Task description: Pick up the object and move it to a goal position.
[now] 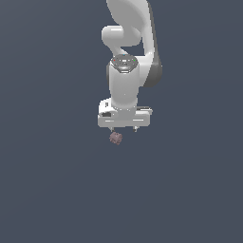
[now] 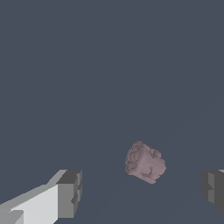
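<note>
The object (image 1: 116, 138) is a tiny pinkish-brown bumpy lump lying on the dark grey floor. In the exterior view it sits just below my white gripper (image 1: 123, 129), slightly toward that view's left. In the wrist view the object (image 2: 145, 162) lies between the two grey fingertips (image 2: 70, 194), nearer the far-side one, with gaps on both sides. My gripper (image 2: 142, 190) is open and holds nothing. It hangs a little above the lump, pointing straight down.
A flat dark grey surface (image 1: 57, 190) fills both views. The white arm (image 1: 130, 47) rises above the gripper. No other objects or edges show.
</note>
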Controlling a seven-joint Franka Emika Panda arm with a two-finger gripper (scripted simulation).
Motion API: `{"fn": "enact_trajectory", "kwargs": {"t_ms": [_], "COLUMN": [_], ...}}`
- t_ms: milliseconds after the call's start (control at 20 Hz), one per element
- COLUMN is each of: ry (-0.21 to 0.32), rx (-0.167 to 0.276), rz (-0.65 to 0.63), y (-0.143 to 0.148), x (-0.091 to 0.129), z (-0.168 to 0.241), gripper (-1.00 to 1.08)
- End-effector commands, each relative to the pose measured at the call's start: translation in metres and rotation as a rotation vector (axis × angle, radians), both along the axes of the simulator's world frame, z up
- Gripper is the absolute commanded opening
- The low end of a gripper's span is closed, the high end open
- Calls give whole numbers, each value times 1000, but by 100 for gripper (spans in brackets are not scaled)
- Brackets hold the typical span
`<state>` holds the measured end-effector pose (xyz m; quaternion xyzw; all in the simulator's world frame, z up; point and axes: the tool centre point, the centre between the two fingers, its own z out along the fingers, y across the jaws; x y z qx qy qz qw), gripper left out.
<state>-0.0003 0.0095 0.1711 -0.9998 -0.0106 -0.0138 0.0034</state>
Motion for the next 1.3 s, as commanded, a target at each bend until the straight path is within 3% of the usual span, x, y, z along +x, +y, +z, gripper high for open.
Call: {"fn": "enact_trajectory", "kwargs": {"t_ms": [0,400,700,1250], "ry": [0,-11,-11,-6], "rx": [0,-9,-10,-16], "rz": [0,-51,-49,57], "y": [0,-22,-22,-25], "x": [0,1,1,-3], "z": [0,15,15,5], "gripper": [100,100,100,100]}}
